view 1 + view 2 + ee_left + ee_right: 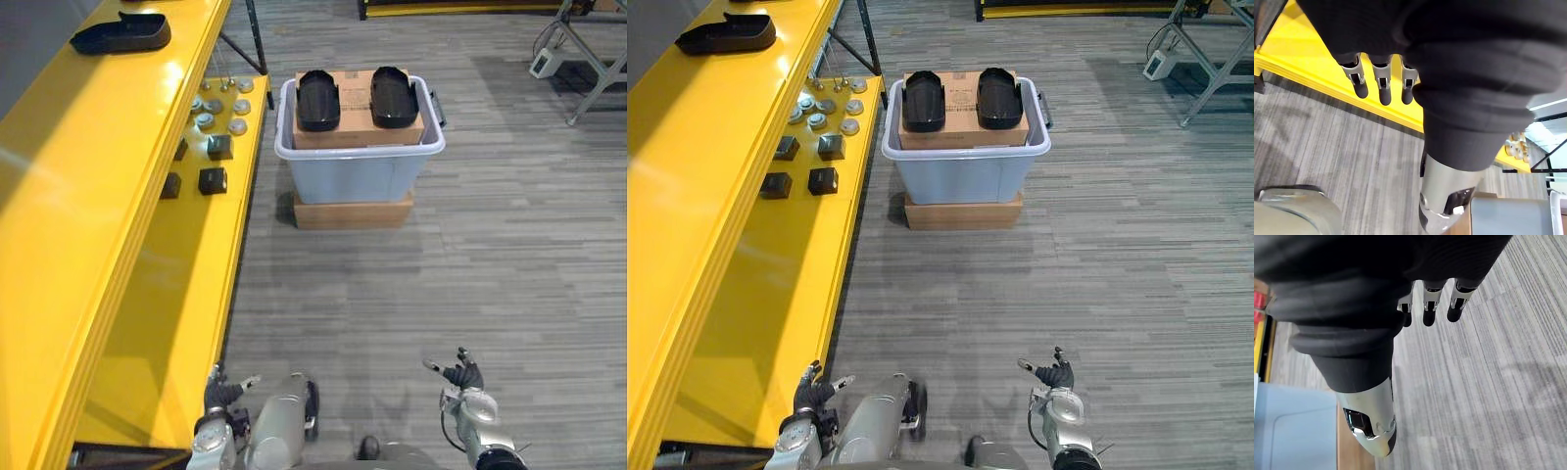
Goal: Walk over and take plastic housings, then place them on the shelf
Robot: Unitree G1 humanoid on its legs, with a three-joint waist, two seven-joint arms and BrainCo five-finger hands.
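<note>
Two black plastic housings [318,99] [394,96] lie side by side on a cardboard box [355,90] inside a grey bin [359,168] ahead of me. A third black housing [121,34] rests on the top of the yellow shelf [78,196] at the far left. My left hand [221,392] hangs low beside the shelf's lower board, its fingers [1382,83] relaxed and holding nothing. My right hand [460,375] hangs low over the floor, its fingers [1428,308] loosely extended and empty. Both hands are far from the bin.
The grey bin stands on a flat cardboard box [353,211] on the grey plank floor. Small metal discs [221,106] and dark blocks [213,179] lie on the lower shelf board. A metal frame [594,59] stands at the far right.
</note>
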